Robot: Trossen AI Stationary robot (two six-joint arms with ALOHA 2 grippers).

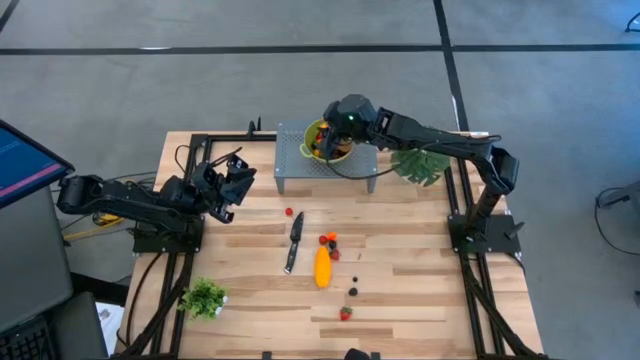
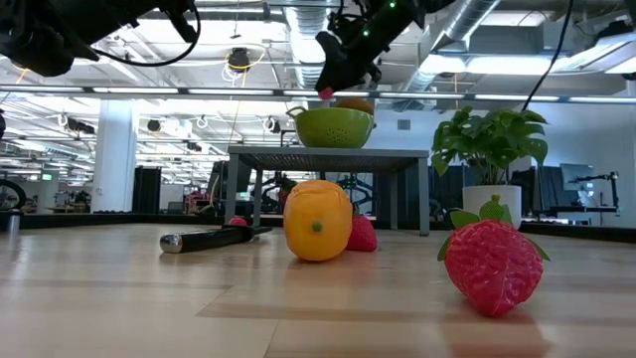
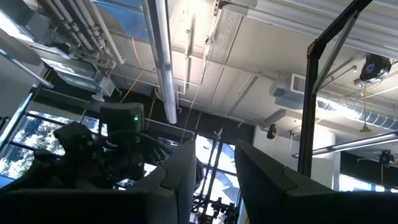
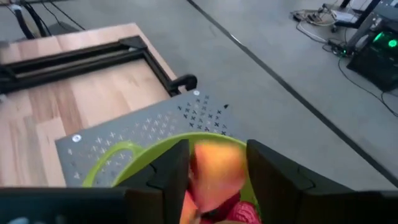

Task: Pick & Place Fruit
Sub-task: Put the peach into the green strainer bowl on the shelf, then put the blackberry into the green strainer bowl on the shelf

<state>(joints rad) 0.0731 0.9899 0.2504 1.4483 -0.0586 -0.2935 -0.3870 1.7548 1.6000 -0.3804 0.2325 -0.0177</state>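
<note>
We found no legible writing. Our right gripper (image 4: 214, 168) hung over the green colander (image 1: 322, 148) on the grey stand (image 1: 300, 170), fingers narrowly apart around an orange-red fruit (image 4: 214, 171). Our left gripper (image 1: 232, 180) waited, slightly open, empty. The elongated orange fruit (image 1: 322, 268) lay mid-table.

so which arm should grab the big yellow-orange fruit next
Probably the right. Its end effector hangs over the green colander on the grey stand, so it is already working the drop-off spot. The left end effector sits raised and pointing upward at the table's left edge. The yellow-orange fruit lies mid-table.
</note>
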